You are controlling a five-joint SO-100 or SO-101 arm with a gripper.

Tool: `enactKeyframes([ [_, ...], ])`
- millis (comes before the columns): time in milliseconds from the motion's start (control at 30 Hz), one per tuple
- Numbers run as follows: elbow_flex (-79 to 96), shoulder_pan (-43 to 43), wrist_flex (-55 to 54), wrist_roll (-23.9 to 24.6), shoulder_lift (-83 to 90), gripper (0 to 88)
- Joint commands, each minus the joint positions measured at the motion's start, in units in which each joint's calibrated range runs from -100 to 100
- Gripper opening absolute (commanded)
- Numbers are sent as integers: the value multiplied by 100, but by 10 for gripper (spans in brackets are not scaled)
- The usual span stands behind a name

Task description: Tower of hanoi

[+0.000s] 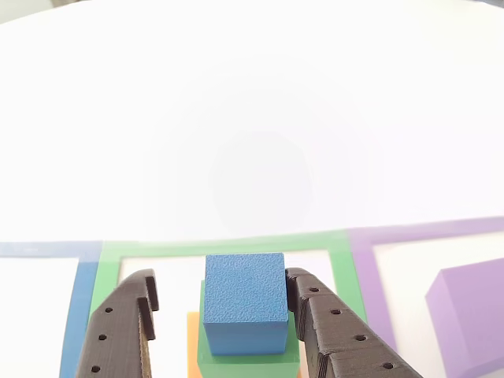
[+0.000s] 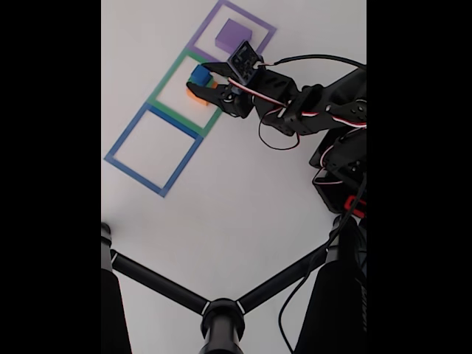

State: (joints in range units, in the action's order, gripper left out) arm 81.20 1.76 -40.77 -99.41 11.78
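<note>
At the bottom centre of the other view your blue cube [image 1: 245, 303] sits on the green block [image 1: 206, 346], with a sliver of the orange block [image 1: 191, 339] showing beneath, all inside the green square outline [image 1: 236, 246]. Your pincer [image 1: 220, 303] stands released around the cube: one dark finger just left of it with a gap, the other at its right face. Lower right lies the purple block [image 1: 472, 315] inside the purple outline [image 1: 425, 232]; a blue outline [image 1: 79, 291] lies at left. On the white table [image 2: 243, 199] in the fixed view, the arm [image 2: 310, 103] reaches in from the right.
</note>
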Motion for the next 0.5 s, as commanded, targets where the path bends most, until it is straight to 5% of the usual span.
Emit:
enactKeyframes([
  [0, -11, -3, -166, -59, 21, 196],
  [267, -175, 45, 539, -59, 724, 207],
  [467, -1193, 275, 3478, -59, 2121, 199],
])
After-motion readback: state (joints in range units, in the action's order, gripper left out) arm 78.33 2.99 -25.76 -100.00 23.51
